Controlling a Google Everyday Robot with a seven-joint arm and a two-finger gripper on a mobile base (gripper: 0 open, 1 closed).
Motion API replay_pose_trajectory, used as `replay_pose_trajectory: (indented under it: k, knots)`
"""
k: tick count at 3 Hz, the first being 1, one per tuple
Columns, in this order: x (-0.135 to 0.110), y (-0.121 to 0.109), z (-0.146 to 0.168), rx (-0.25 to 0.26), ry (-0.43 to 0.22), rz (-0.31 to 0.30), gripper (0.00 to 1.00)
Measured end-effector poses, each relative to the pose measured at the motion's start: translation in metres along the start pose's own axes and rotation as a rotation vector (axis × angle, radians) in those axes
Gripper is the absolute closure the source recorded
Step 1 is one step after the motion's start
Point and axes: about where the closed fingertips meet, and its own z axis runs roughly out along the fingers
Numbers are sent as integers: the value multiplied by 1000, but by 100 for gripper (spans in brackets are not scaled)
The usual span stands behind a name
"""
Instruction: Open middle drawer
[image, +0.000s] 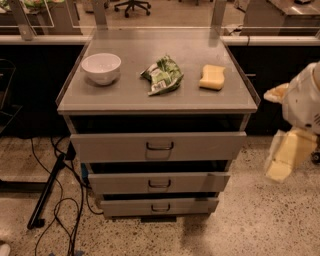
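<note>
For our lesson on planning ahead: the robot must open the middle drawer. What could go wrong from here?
The gripper hangs off to the right, far from the middle drawer, whose handle is small, so it may miss. Three like fronts sit close; it could grab the top drawer instead.

On the grey worktop (125, 100) a white bowl (101, 67) sits at the left, a crumpled green bag (162, 76) in the middle and a yellow sponge (212, 77) at the right, all apart. The top drawer (110, 147) and bottom drawer (125, 206) stand slightly out. Black cables (62, 220) trail over the speckled floor (260, 220) at the left.
</note>
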Motion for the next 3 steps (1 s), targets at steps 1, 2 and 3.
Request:
replay_pose_trajectory:
  k: [1, 2, 3]
  knots:
    - [7, 15, 25, -40, -20, 11, 0]
    - [8, 18, 27, -48, -22, 11, 0]
    - [8, 24, 32, -61, -31, 11, 0]
